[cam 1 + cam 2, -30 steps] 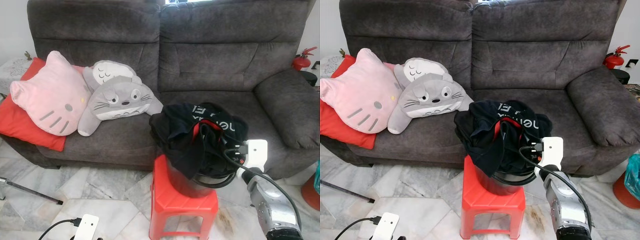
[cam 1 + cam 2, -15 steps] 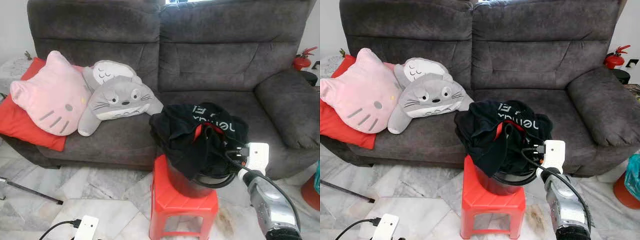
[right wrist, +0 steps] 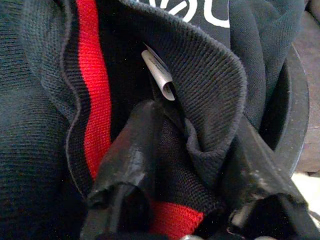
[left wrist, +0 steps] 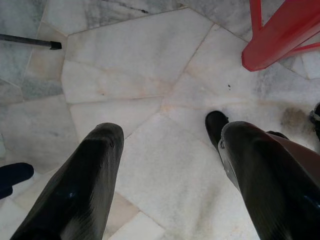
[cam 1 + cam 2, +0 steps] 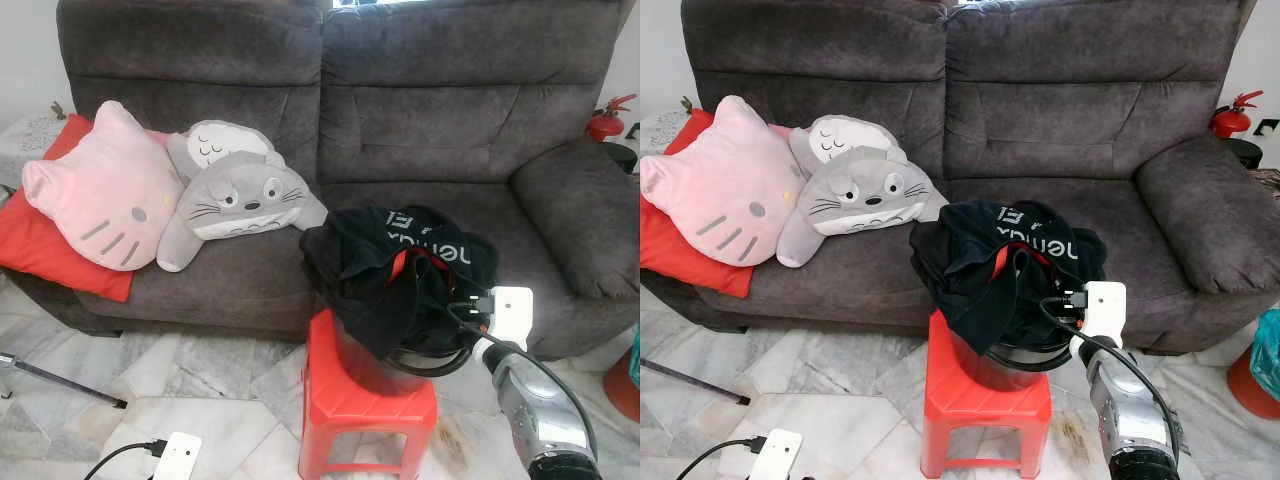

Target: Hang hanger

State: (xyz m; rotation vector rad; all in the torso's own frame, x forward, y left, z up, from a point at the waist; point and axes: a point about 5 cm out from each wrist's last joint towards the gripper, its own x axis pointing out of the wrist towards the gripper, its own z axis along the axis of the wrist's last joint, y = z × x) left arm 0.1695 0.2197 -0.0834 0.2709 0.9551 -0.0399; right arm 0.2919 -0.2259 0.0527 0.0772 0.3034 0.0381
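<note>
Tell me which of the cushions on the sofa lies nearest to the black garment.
The grey cat-faced cushion: its lower corner almost reaches the black garment, while the pink cushion and red cushion lie farther left.

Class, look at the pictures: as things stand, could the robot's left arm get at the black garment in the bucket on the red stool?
Probably not yet. The left end effector hangs low over the marble floor, fingers open, beside the red stool, well below the black garment.

We see a dark grey sofa point(image 5: 400, 110), a pink cat pillow point(image 5: 95, 190), a red stool point(image 5: 365, 405), and black clothes point(image 5: 400, 270) with red stripes, maybe knitted.
</note>
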